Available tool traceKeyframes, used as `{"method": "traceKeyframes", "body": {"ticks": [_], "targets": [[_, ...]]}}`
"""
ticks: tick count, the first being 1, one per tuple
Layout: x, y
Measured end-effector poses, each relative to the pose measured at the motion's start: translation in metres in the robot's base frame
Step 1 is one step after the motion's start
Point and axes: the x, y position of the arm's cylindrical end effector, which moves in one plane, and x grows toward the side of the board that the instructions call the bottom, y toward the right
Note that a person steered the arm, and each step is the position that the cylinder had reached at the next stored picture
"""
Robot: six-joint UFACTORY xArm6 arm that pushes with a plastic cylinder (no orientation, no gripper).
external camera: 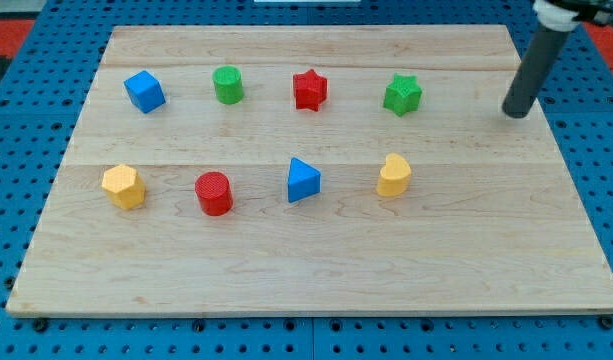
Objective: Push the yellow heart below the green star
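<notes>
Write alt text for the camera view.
My tip rests at the board's upper right, right of the green star, touching no block. The yellow heart lies just below that star, in the lower row.

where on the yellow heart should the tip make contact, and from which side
There is no claw, so it is a push. The yellow heart already sits almost straight below the green star, a touch to the view's left. My tip is to the right of both. I would probably meet the heart's left flank, low on its upright wall, and nudge it slightly rightward.
</notes>
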Motion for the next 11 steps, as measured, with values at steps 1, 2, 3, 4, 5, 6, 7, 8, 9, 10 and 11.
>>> {"method": "traceKeyframes", "body": {"ticks": [1, 2, 3, 4, 5, 6, 7, 8, 9, 10, 11], "targets": [[0.004, -0.056], [0.012, -0.126], [0.029, -0.179], [0.046, -0.182], [0.058, -0.131], [0.068, -0.116], [0.068, -0.162], [0.075, -0.216], [0.100, -0.224], [0.105, -0.172], [0.105, -0.149]]}}
